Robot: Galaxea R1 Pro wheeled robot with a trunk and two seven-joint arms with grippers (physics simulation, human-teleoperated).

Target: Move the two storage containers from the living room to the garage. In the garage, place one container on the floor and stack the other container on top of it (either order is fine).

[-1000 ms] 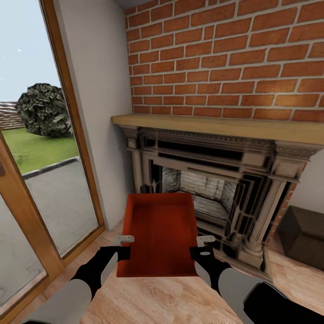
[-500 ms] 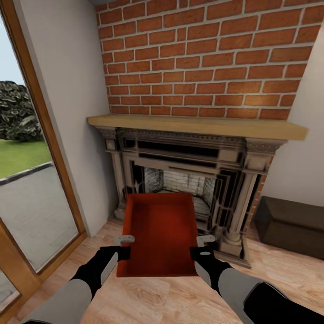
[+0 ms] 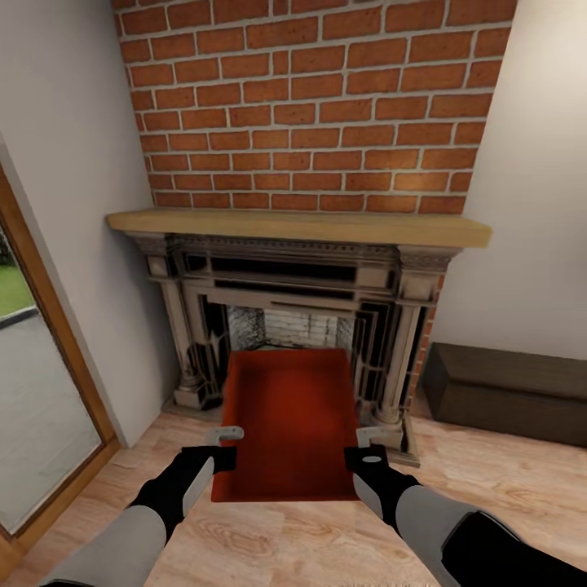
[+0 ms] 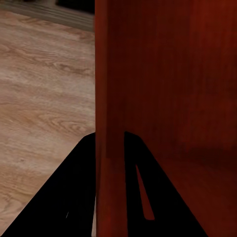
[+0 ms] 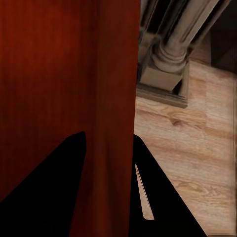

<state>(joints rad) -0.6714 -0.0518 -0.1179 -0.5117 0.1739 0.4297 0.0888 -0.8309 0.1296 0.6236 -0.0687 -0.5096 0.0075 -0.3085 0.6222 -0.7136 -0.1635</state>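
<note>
Left gripper (image 3: 222,446) is clamping the left wall of the storage container (image 3: 287,420), one finger (image 4: 74,192) outside the wall and one inside. Right gripper (image 3: 368,444) is gripping the right wall the same way. Container is hanging level between both arms above the light wood plank floor (image 3: 505,489), in front of the dark fireplace (image 3: 293,318) under the brick chimney (image 3: 310,106); dark-brown cabinet (image 3: 514,391) is sitting at the right

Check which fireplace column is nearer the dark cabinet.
The right column: it stands beside the cabinet; the left column is toward the glass door.
</note>
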